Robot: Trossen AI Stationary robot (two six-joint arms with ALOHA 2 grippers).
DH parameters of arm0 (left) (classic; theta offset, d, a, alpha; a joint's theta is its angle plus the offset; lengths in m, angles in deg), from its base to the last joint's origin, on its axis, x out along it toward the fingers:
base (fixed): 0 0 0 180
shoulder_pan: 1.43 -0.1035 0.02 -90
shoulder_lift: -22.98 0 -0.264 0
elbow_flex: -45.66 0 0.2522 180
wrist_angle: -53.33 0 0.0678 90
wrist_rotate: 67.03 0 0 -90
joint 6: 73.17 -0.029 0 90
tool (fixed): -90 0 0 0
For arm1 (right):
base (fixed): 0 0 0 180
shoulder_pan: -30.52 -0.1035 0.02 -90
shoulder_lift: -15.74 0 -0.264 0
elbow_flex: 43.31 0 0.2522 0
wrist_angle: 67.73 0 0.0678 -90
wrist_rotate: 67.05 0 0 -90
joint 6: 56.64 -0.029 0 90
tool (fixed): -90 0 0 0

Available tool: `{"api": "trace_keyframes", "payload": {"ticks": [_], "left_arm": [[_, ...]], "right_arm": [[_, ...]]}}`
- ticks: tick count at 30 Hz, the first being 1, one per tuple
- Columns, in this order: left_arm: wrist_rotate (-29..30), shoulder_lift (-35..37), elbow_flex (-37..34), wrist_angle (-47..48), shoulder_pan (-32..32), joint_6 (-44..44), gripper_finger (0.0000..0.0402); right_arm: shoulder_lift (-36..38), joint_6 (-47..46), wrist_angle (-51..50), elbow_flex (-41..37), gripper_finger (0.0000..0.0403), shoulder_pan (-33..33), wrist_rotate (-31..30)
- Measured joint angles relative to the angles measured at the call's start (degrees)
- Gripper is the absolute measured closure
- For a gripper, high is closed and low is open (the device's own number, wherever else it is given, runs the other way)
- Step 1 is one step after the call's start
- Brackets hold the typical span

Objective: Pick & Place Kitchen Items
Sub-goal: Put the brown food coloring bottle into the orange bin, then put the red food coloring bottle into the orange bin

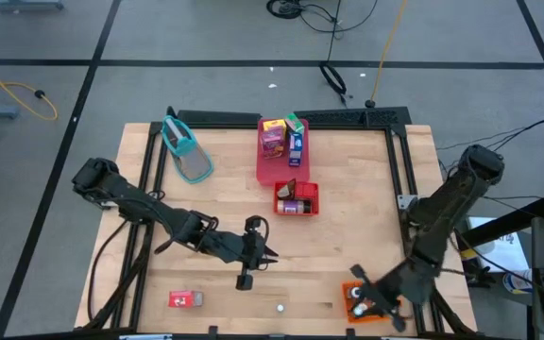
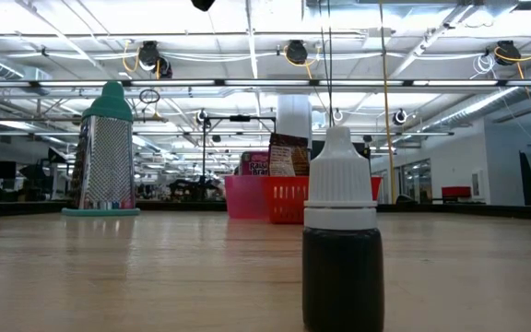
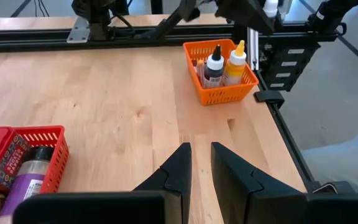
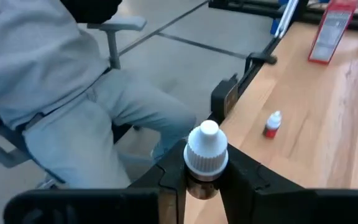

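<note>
Right gripper (image 1: pixel 371 298) hanging over the orange basket (image 1: pixel 366 312), clamped on a small dark bottle (image 4: pixel 207 155) with a white cap, cap pointing up between the two fingers. Already standing inside the basket (image 3: pixel 225 93): a dark bottle with a white cap (image 3: pixel 214 67) and a yellow bottle (image 3: pixel 235 62), side by side and upright.

Left gripper (image 1: pixel 261 249) well away from the basket, toward the middle of the table, aimed at it. Fingers nearly together with a slim gap between them (image 3: pixel 201 150), nothing held.

On the bare wood between the basket and the far front corner, a tiny red-and-white bottle (image 4: pixel 272 124) upright. Further along the same edge from the basket, a red carton (image 1: pixel 185 299).

Farther back from the basket, past the left gripper, a red mesh basket (image 1: pixel 308 194) holding a purple jar (image 3: pixel 23 186). Behind that, a pink tray (image 1: pixel 264 170) with several cartons (image 1: pixel 274 139) standing in it. Farthest from the basket, at the opposite corner, a teal-handled grater (image 1: pixel 189 151).

Beyond the table edge next to the basket, a seated person in grey clothes (image 4: pixel 61 81).
</note>
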Motion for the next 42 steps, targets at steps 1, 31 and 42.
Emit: {"api": "trace_keyframes", "payload": {"ticks": [1,31,42], "left_arm": [[0.00,0.00,0.00,-0.02,0.00,-0.02,0.0344],[0.00,0.00,0.00,0.02,0.00,0.95,0.0344],[0.00,-0.02,0.00,0.02,0.00,1.10,0.0344]], "right_arm": [[0.57,-1.24,-1.16,0.00,0.0346,-1.51,-1.51],[3.79,-34.51,-25.96,-0.18,0.0326,-18.66,-29.07],[3.79,-43.17,-25.95,-5.34,0.0281,-18.66,-29.12]]}}
